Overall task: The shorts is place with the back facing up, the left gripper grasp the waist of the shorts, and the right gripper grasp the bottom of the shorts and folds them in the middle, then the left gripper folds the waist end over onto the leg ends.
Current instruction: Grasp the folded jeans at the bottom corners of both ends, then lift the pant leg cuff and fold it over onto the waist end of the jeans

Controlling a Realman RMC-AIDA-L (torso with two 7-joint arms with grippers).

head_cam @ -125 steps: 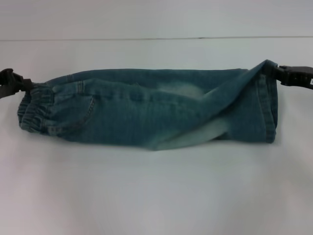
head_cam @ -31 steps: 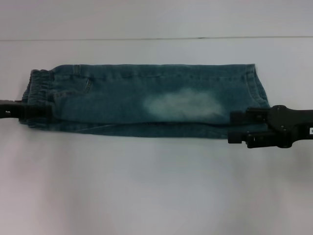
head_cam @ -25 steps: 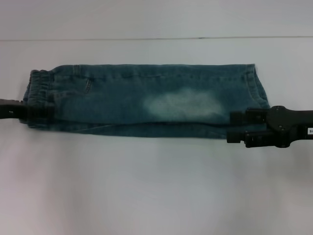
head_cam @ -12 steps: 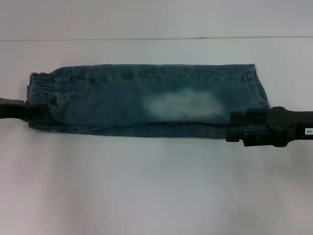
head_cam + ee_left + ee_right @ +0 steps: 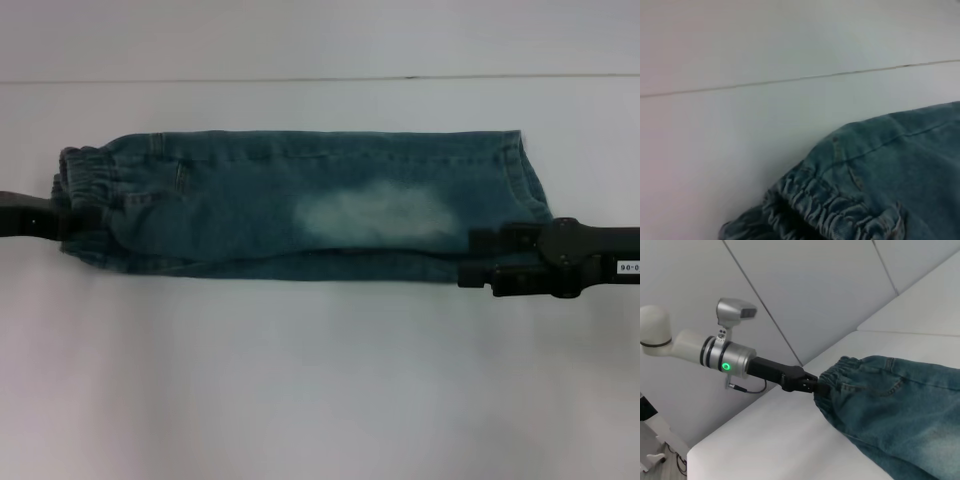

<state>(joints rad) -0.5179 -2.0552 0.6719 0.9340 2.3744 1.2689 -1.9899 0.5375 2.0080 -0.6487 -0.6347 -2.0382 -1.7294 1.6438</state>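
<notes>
I see the shorts (image 5: pixel 300 205) lying lengthwise across the table (image 5: pixel 320 380), waist (image 5: pixel 82 190) pinched in my left gripper (image 5: pixel 62 218). The hems (image 5: pixel 525 185) lie far off by the right gripper (image 5: pixel 472 262), whose jaws are open.

The head camera looked forward and down on the shorts (image 5: pixel 300 205) spread across mid-frame. The left wrist camera sat close over the waist of the shorts (image 5: pixel 825 207), low in its frame. The right wrist camera faced along the cloth toward the left gripper (image 5: pixel 812 385), sharing that waist.

White label (image 5: pixel 629 267) on right arm: digits too blurred to read.
</notes>
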